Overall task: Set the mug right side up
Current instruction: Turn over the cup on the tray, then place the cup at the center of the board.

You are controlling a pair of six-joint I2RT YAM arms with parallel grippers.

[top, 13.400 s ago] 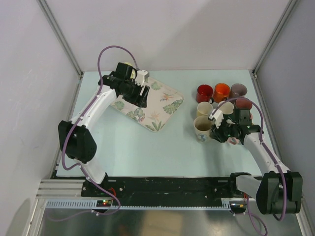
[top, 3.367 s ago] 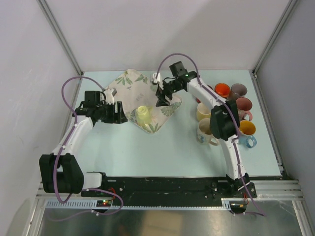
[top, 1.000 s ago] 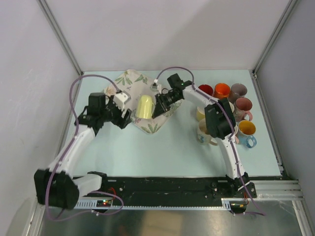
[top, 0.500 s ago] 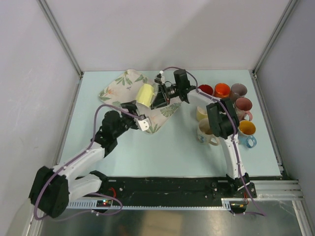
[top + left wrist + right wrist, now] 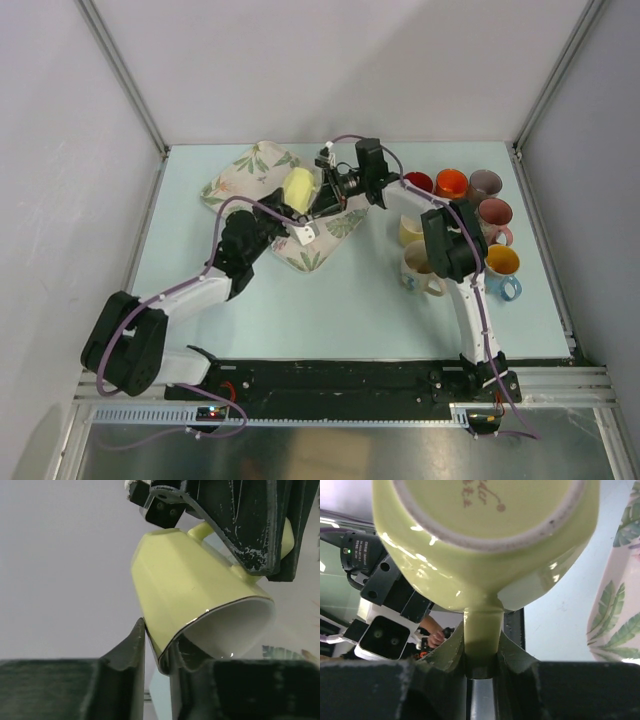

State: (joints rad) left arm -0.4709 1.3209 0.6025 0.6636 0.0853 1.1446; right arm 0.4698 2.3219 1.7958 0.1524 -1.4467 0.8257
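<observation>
The yellow mug is lifted off the table, above the leaf-print mat, and hangs tilted between the two arms. The right gripper is clamped on its handle, one finger pressed to each side, with the mug's base turned toward that wrist. The left gripper comes in from the mouth end: its fingers straddle the rim, one outside the wall and one inside. A sliver of gap shows by the outer finger, so I cannot tell whether it grips
</observation>
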